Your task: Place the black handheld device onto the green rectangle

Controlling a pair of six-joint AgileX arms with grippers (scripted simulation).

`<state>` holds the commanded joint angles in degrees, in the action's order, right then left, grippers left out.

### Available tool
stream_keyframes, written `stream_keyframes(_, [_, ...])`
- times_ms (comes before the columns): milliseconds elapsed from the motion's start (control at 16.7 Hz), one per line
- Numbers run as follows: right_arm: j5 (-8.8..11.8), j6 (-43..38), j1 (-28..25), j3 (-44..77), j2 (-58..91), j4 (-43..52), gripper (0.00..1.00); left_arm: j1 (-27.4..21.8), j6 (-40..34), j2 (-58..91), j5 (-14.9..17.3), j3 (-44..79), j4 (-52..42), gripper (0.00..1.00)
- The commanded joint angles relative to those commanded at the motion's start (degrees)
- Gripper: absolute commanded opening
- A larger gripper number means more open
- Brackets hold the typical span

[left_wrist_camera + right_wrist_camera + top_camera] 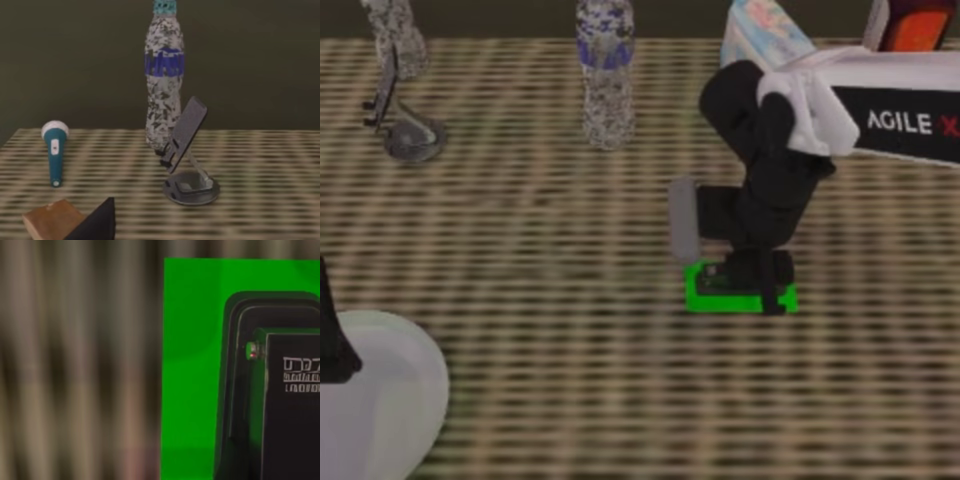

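The black handheld device (250, 390) was seen lying on the green rectangle (705, 297). The right gripper (760, 285) was lowered over it; its grip could not be told. The left arm was parked.

My right arm (880, 100) reaches in from the right edge of the top view, white at the upper part and black toward the wrist. It bends down steeply, so my right claw (760, 285) points straight at the bench, a little right of the middle. From above, the black wrist covers most of the claw. I cannot tell how its fingers stand. My left arm (360, 390) is parked at the lower left corner of the top view, where only its white rounded body and a bit of black show.
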<state>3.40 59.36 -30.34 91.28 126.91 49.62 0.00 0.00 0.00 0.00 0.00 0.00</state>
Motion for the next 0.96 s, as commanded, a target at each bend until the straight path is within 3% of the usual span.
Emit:
stream_keyframes(600, [0.0,0.0,0.0,0.0,0.0,0.0,0.98,0.0,0.0,0.0,0.0,0.0,0.0,1.00])
stream_keyframes(960, [0.0,0.0,0.0,0.0,0.0,0.0,1.00,0.0,0.0,0.0,0.0,0.0,0.0,1.00])
